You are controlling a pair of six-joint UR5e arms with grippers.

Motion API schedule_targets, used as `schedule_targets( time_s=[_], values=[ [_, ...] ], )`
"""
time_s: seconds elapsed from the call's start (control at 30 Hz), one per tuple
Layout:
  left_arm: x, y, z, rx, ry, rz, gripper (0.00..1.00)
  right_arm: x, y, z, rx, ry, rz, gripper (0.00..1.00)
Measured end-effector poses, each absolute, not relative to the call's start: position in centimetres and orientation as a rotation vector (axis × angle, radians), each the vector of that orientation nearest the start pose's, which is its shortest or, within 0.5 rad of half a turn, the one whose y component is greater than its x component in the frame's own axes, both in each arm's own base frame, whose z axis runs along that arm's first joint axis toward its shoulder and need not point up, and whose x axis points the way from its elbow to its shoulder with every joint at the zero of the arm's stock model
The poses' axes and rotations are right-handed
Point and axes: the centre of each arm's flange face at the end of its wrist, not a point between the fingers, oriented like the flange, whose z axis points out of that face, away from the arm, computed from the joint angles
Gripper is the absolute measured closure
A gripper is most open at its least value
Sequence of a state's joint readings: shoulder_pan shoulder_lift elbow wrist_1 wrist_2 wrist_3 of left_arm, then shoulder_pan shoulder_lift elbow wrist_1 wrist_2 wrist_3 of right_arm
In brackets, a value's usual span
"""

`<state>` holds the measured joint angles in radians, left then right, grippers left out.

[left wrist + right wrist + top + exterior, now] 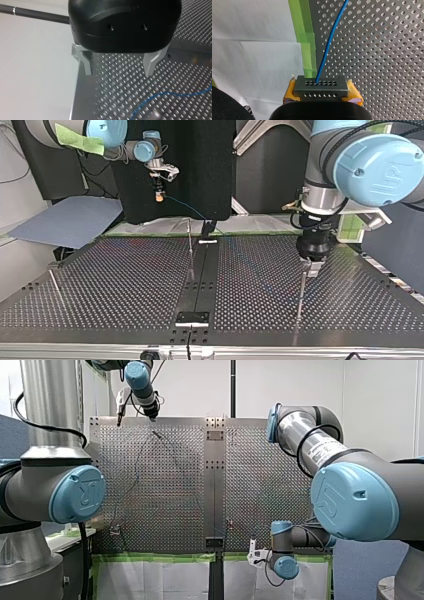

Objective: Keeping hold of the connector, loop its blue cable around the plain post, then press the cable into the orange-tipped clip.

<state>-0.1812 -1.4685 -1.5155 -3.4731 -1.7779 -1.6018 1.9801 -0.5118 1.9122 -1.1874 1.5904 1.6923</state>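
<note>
Cable (329,42) blue; connector (320,86) dk grey w/ two rows of holes; pads (354,93) yellow; tape (308,47) green; table (387,50) silver, perforated; my left gripper (119,73) black.

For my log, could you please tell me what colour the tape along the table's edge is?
The tape is green, clearest in the right wrist view.

Right wrist view's edge cuts off the blue cable (330,40).

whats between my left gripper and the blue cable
Only bare perforated table, as the left wrist view shows. The left gripper is open and empty, and the blue cable lies on the table ahead of it.
</note>
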Motion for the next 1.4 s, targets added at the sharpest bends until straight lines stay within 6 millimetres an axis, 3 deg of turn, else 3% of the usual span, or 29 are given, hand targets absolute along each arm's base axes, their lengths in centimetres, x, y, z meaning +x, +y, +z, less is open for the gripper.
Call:
schedule_targets(
  time_s=[0.17, 0.53, 1.4],
  values=[
    [39.0, -19.2, 54.2, 0.008, 1.755, 0.010, 0.02, 32.5, -41.9, -13.4, 1.630, -1.238, 1.423, 1.00],
    [38.7, -18.7, 54.1, -0.031, 1.774, 0.082, 0.02, 32.4, -41.9, -13.4, 1.627, -1.240, 1.423, 1.00],
    [38.8, -18.1, 51.0, -0.070, 1.837, 0.174, 0.02, 32.3, -42.0, -13.4, 1.627, -1.241, 1.422, 1.00]
  ],
)
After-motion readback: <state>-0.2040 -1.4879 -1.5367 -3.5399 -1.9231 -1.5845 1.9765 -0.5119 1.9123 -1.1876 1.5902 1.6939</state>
